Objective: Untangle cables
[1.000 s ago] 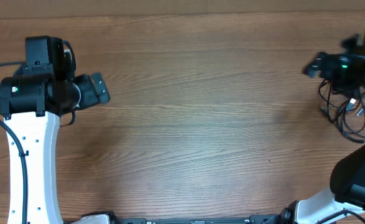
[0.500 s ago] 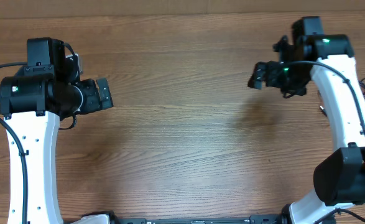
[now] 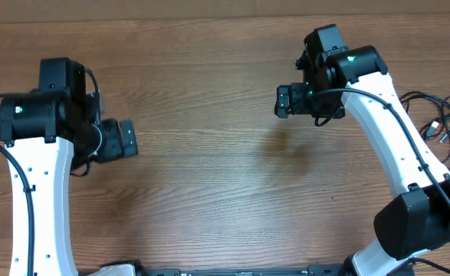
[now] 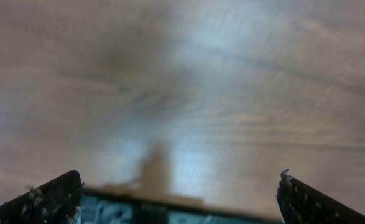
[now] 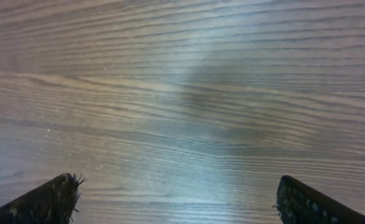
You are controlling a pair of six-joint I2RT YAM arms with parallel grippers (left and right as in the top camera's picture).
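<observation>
The cables are thin black cord in loose loops with small silvery plug tips. They lie at the far right edge of the wooden table in the overhead view, partly cut off by the frame. My right gripper is open and empty, well to the left of the cables, over bare wood; the right wrist view shows both fingertips wide apart with only table between them. My left gripper is open and empty at the left side of the table; its fingertips are spread wide in the blurred left wrist view.
The wooden table spans the whole overhead view. The left arm's white link runs down the left side, and the right arm's white link runs down the right side, passing close to the cables. The robot base bar lies along the front edge.
My right gripper has swung away from the cables at the far right, leftward towards the upper middle of the table, leaving them lying there. My left gripper has shifted slightly downward.
</observation>
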